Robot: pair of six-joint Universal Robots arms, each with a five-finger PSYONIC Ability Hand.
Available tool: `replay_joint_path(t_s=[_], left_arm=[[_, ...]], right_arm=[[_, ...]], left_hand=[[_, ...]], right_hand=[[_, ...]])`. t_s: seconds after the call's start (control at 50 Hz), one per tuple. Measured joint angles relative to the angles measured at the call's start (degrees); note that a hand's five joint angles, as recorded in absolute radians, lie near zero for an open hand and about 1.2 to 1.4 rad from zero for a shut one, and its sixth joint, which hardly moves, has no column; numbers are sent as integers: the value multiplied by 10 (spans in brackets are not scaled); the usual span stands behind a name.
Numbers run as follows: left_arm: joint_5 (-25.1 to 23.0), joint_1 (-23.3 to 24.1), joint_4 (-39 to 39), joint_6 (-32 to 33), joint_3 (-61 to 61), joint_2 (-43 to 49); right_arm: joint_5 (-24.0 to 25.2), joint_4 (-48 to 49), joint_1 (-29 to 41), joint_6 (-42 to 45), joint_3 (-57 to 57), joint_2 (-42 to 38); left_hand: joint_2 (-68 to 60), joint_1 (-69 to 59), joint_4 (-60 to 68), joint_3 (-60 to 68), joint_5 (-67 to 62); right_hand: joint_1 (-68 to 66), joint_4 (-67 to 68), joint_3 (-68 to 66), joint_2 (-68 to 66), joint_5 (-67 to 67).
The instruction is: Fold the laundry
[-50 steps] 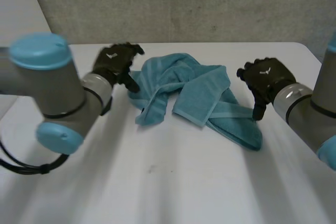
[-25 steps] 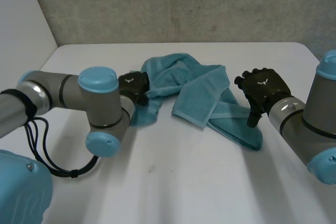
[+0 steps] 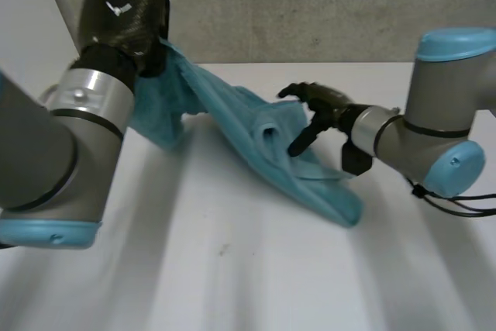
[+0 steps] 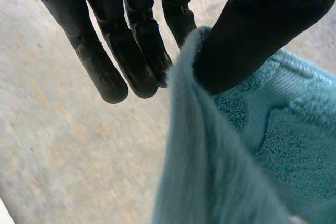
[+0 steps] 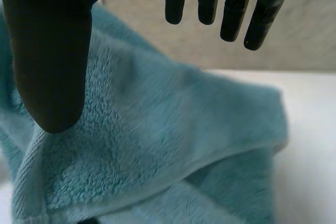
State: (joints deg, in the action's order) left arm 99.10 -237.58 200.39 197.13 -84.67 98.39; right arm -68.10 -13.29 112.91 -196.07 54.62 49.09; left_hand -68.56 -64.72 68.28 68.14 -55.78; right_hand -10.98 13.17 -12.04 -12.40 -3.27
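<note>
Towel (image 3: pixel 256 125): teal terry cloth, looped pile, fuzzy, matt. Hem band (image 5: pixel 157 179): flatter, tight-woven.
Left hand (image 3: pixel 124 17), towel's 10 o'clock: black, fine weave pattern, slight sheen.
Right hand (image 3: pixel 322 102), towel's 3 o'clock: black, smooth, semi-gloss.
Table (image 3: pixel 232 269): white, smooth, matt.
Wall (image 3: pixel 310 5), 12 o'clock: grey, rough, speckled.
Arm caps (image 3: pixel 456 40): light-blue, smooth plastic look.
Arm joints (image 3: pixel 39 160): grey, satin.

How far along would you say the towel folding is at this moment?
Done: no fold shows, and the teal towel is rumpled. In hand: the left hand pinches one edge between thumb and fingers, holding that end up off the white table, while the other end lies bunched on it. The right hand is open, its fingers straight, at the towel's middle. Left: spreading it flat, then every fold.
</note>
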Motion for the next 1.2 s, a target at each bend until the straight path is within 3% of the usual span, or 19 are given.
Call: replay_joint_path(t_s=[0.12,0.22,0.26,0.32,0.38,0.44,0.5,0.58,0.6,0.62,0.66,0.74,0.98,1.2], left_arm=[[-3,-1,-2,11,-15,-55],[-11,-7,-3,27,-23,-81],[-13,-11,-3,31,-26,-84],[-16,-24,-3,37,-32,-86],[-18,-32,-3,39,-35,-87],[-18,-38,-2,39,-38,-91],[-18,-40,-2,38,-38,-98],[-18,-40,-1,38,-36,-102],[-19,-40,-1,38,-34,-104],[-19,-40,-1,38,-33,-105],[-23,-39,-2,37,-20,-105],[-28,-38,-4,37,5,-103],[-32,-40,-6,35,101,-101],[-32,-45,-7,34,44,-106]], right_arm=[[29,-27,40,-45,-16,-31],[-7,-22,64,-39,9,-24],[-23,-16,65,-29,16,-18],[-62,2,63,8,32,-1],[-100,23,53,47,44,14],[-145,54,33,85,56,29],[-222,114,-9,135,80,53],[-263,148,-34,162,99,69],[-278,159,-44,181,113,79],[-282,161,-49,196,125,88],[-269,142,-45,228,160,115],[-224,103,-25,248,209,156],[-89,123,8,255,341,294],[-75,136,11,252,399,292]], left_hand=[[0,0,0,1,0],[0,0,0,1,0],[0,0,0,1,0],[0,0,0,1,0],[0,0,0,1,0],[-1,0,0,1,0],[-1,0,2,1,0],[-1,0,2,1,0],[-1,0,2,1,0],[-1,0,2,1,0],[-1,0,2,1,0],[-1,0,2,1,0],[-1,0,2,1,0],[-1,0,2,1,0]], right_hand=[[0,0,1,0,0],[0,0,1,0,0],[-88,90,-105,-104,-88],[-388,412,-418,-427,-396],[-449,514,-521,-526,-501],[-456,543,-550,-547,-526],[-456,549,-553,-547,-529],[-456,549,-553,-547,-529],[-410,510,-514,-508,-491],[-303,399,-403,-381,-385],[-124,162,-170,-160,-156],[-64,61,-74,-80,-58],[-62,56,-71,-80,-53],[-62,56,-71,-80,-53]])
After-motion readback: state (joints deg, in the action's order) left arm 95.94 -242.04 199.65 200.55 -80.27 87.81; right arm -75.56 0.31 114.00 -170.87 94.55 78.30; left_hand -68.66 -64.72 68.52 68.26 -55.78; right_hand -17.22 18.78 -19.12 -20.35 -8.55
